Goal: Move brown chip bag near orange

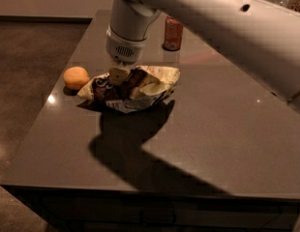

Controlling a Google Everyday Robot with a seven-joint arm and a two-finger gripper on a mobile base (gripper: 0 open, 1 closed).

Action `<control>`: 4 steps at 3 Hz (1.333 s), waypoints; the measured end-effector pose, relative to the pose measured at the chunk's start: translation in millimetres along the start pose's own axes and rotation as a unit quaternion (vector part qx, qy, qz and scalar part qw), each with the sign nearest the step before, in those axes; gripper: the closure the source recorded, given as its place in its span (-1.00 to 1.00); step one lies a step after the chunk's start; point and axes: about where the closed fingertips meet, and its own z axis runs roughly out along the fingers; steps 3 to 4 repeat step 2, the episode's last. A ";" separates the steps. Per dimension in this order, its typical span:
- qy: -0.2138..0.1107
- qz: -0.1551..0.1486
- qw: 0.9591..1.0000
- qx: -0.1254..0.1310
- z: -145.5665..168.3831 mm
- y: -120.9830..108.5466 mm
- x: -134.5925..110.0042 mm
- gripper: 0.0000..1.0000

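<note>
The brown chip bag point(149, 87) is crumpled, dark brown with cream ends, and lies on the dark table point(217, 134) left of centre. Its left end nearly touches the orange point(76, 77), a small round fruit near the table's left edge. My gripper point(118, 75) comes down from above on the white arm and is opening at the upper left part of the bag. The fingertips are partly buried in the bag's folds.
A reddish-brown soda can point(173, 33) stands upright at the back of the table, behind the bag. The white arm point(222, 28) crosses the upper right of the view. The table's left edge is close beside the orange.
</note>
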 end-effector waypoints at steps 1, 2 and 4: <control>0.000 -0.001 1.000 0.000 0.5 0.3 -1.0 -0.69; 0.000 -0.002 1.000 0.000 0.7 0.8 -1.7 -1.00; 0.000 -0.002 1.000 0.000 0.7 0.8 -1.7 -1.00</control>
